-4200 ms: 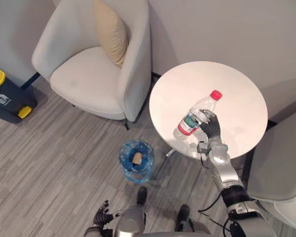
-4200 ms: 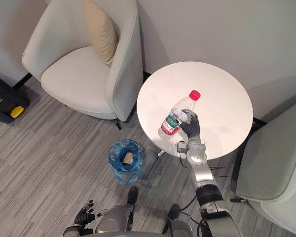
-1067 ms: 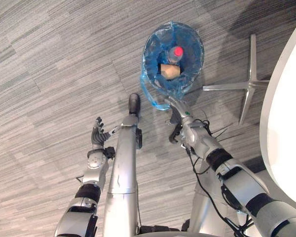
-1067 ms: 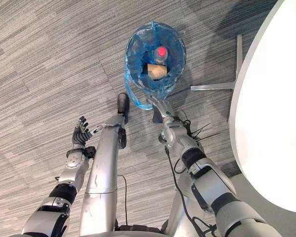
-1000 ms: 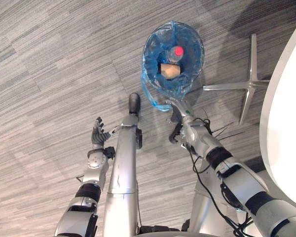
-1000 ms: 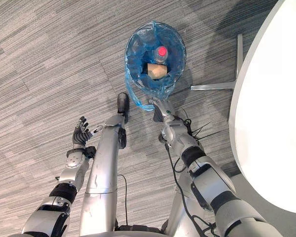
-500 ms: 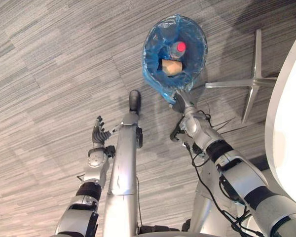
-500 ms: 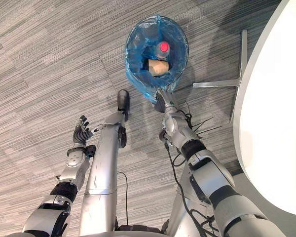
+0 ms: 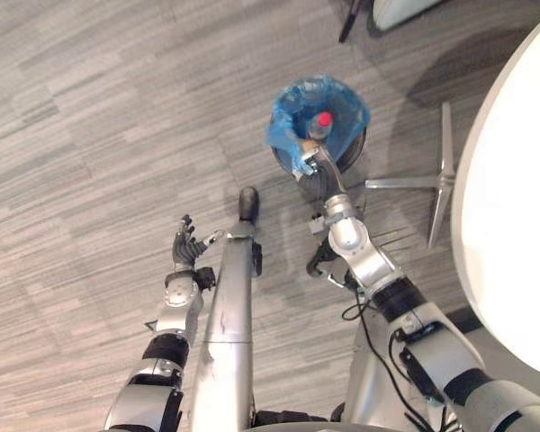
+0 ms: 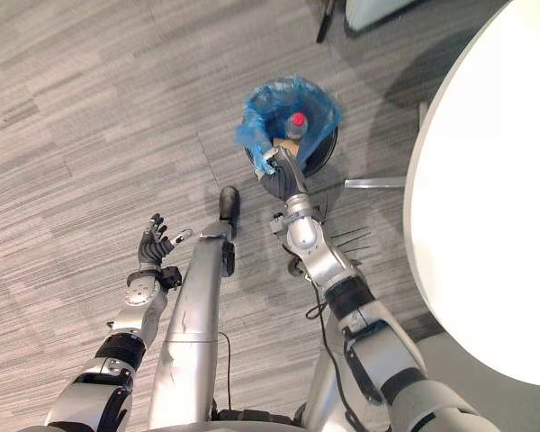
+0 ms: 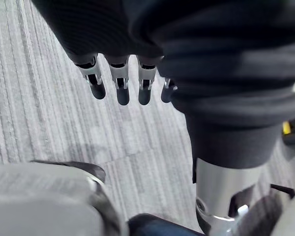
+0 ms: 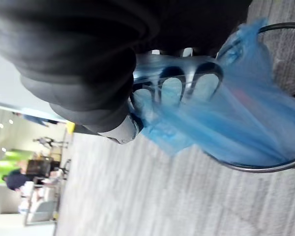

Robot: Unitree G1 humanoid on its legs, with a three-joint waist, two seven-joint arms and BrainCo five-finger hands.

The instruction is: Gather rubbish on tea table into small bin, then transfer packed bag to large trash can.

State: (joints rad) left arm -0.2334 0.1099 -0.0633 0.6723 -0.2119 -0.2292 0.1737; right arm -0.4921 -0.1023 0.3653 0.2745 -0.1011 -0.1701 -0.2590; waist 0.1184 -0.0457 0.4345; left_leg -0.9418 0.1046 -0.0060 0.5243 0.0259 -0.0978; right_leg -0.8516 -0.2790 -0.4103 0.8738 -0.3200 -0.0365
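The small black bin (image 9: 353,155) stands on the floor, lined with a blue bag (image 9: 342,101). Inside the bag a plastic bottle with a red cap (image 9: 324,118) stands beside a tan piece of rubbish (image 10: 291,142). My right hand (image 9: 313,173) is at the bag's near edge, and its fingers (image 12: 173,87) are curled into the bunched blue plastic. The bin's dark rim (image 12: 265,167) shows below the pulled-up bag. My left hand (image 9: 186,248) hangs low over the floor to the left, its fingers (image 11: 119,84) straight and holding nothing.
The round white tea table (image 9: 513,225) fills the right side, and its silver base leg (image 9: 405,183) lies on the floor beside the bin. A chair's leg (image 9: 351,20) and seat edge show at the top. Grey striped floor lies all around.
The camera has come down closer and tilted toward the floor. My right hand has moved down to the bag's near edge and shut on it, bunching the plastic. The left hand has moved down.
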